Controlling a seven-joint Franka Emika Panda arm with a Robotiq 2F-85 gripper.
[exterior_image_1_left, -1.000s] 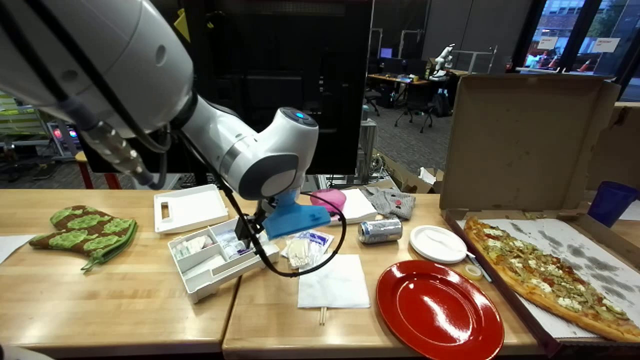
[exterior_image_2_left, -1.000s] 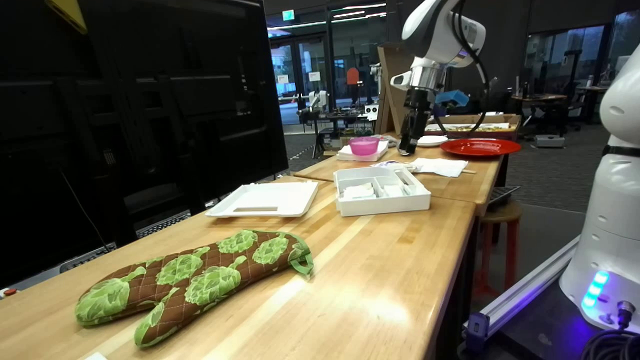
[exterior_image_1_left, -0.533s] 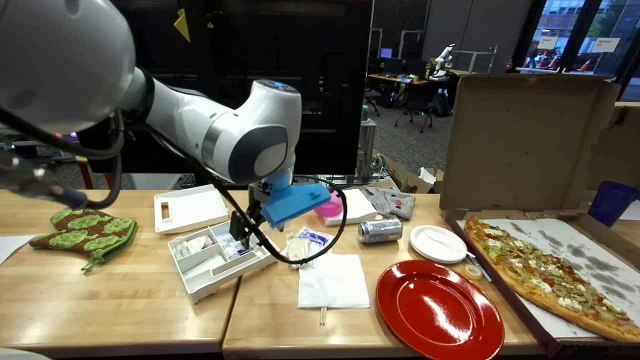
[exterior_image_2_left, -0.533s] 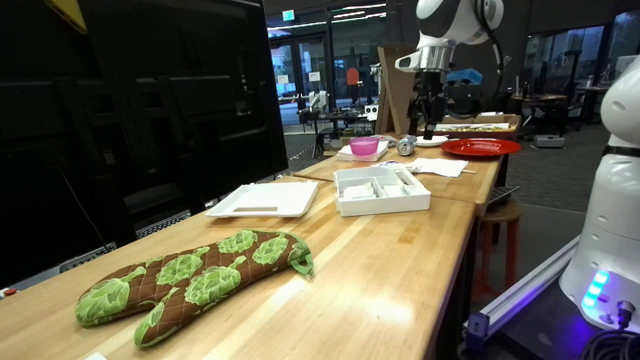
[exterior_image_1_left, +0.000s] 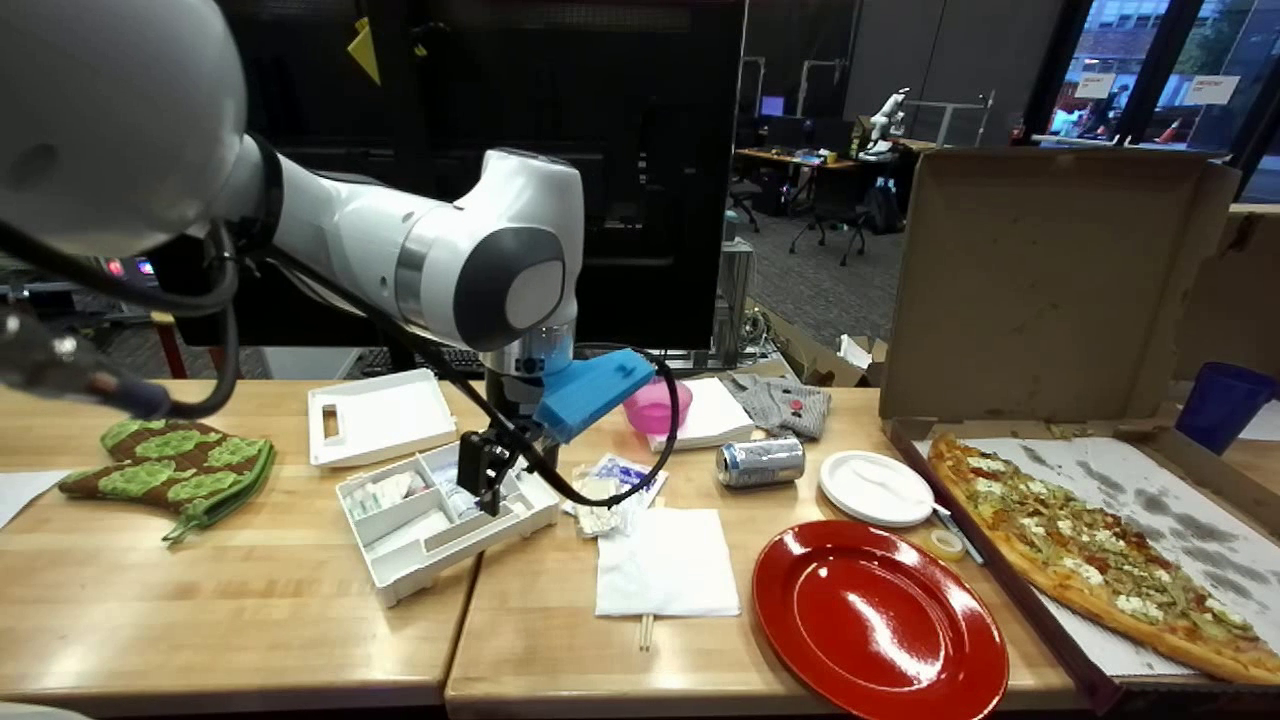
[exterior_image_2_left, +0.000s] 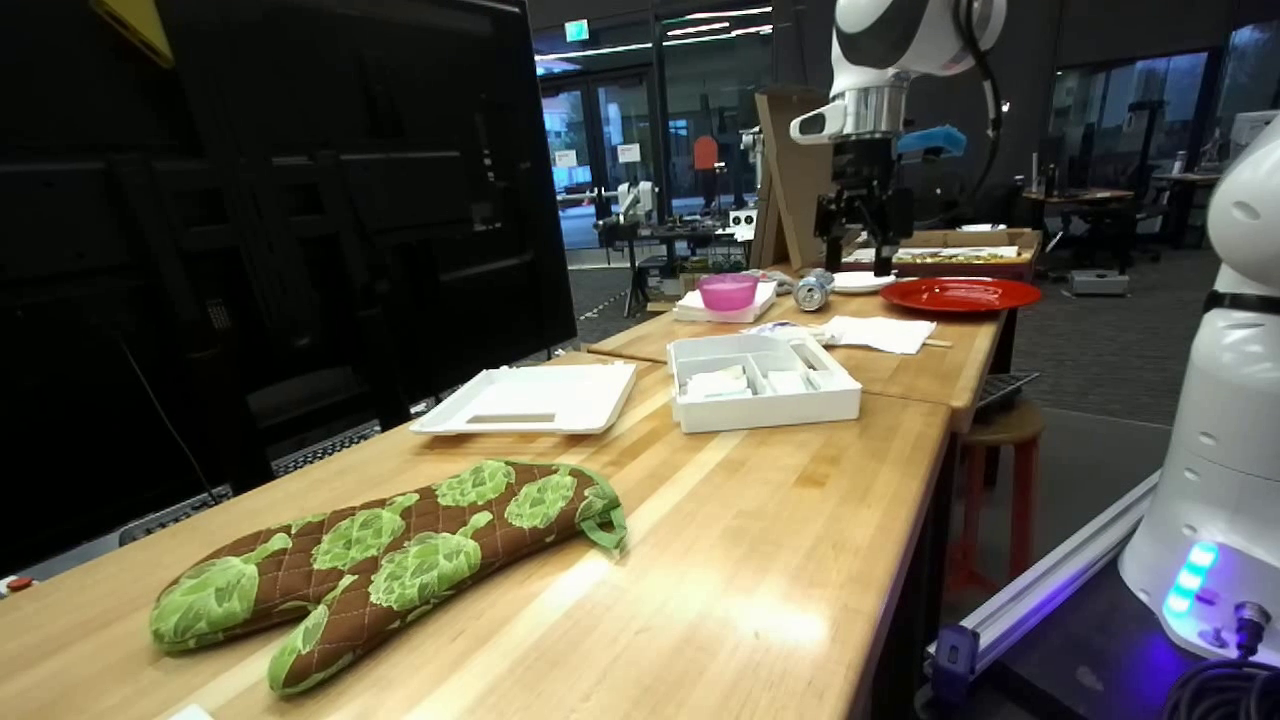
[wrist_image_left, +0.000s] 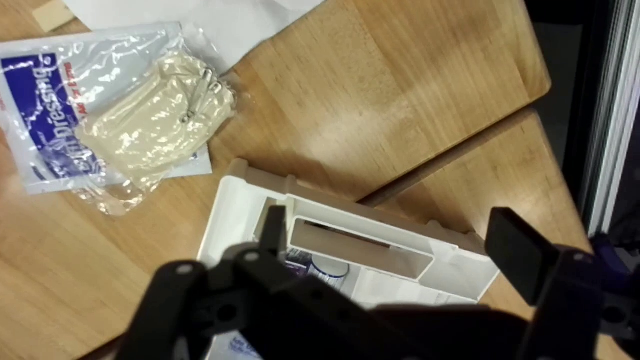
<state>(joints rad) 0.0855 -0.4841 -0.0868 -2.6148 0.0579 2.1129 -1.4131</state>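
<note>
My gripper hangs upright above the table, its fingers spread wide with nothing between them. Below it in the wrist view lies the white compartment box, with the gripper over its handle end and a gap between. Inside the box a small round-topped container and some packets show partly; the black fingers hide the rest. Beside that end lie a white-and-blue dressing packet and a clear bag with a beige bandage. In an exterior view the box stands partly behind my gripper.
The white lid and an oven mitt lie beside the box. Further along are a napkin over chopsticks, a can, a pink bowl, a red plate and an upright-lidded pizza box. A cable loops near my gripper.
My gripper has gone from tilted and low to upright and higher. It has also turned, so both fingers now show apart. The objects on the table have not moved.
</note>
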